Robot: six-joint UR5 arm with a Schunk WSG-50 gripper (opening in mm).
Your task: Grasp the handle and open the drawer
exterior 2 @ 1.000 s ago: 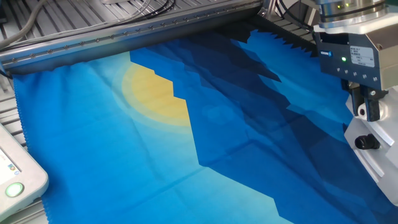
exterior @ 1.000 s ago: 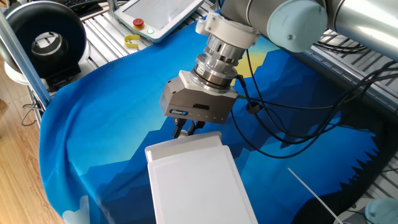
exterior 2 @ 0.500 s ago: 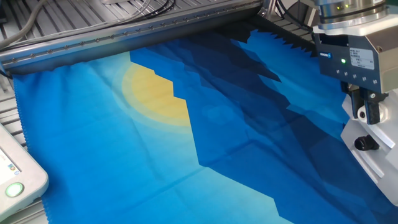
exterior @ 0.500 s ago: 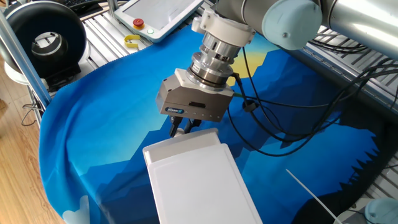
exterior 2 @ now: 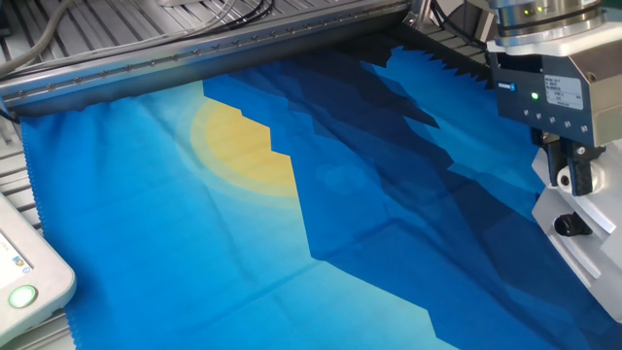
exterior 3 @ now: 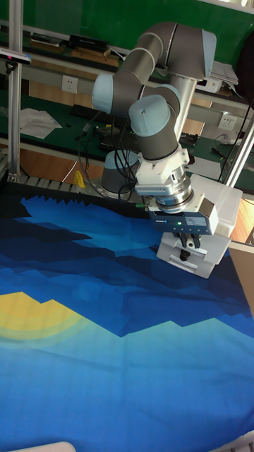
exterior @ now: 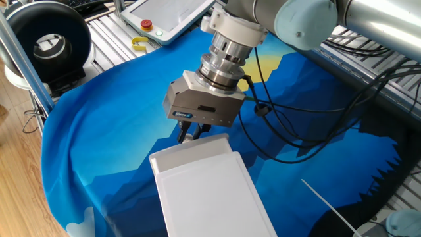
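We see the gripper [exterior: 191, 133] pointing down at the front face of the drawer [exterior: 204, 181], its two dark fingers [exterior 2: 570, 175] set close together. In the tall fixed view they sit on either side of the handle [exterior 3: 185, 258], a small knob on the drawer's front, but none of the views shows plainly whether the pads press on it, so we cannot tell whether the grip is closed on it or only near it. In the other fixed view a dark round spot lies just below the fingertips on the white front; the knob itself shows between the fingertips there. The grey gripper body [exterior 3: 181, 224] carries a small green light and hangs from the arm [exterior 3: 152, 85], whose black cables [exterior: 296, 112] trail back over the cloth.

The drawer belongs to a white box [exterior 3: 205, 233] that stands near the right edge of the cloth in the tall fixed view. Its flat top shows a shallow raised rim in one fixed view.

The blue cloth [exterior 2: 292, 233] covers the table, with a yellow patch [exterior 2: 243, 146] toward its far side in the other fixed view. Beyond the cloth's edge, on the metal slats, lie a white tablet [exterior: 168, 16] with a red button [exterior: 146, 25] and a yellow ring [exterior: 140, 44]. A black round unit [exterior: 46, 43] stands at the corner beside them.
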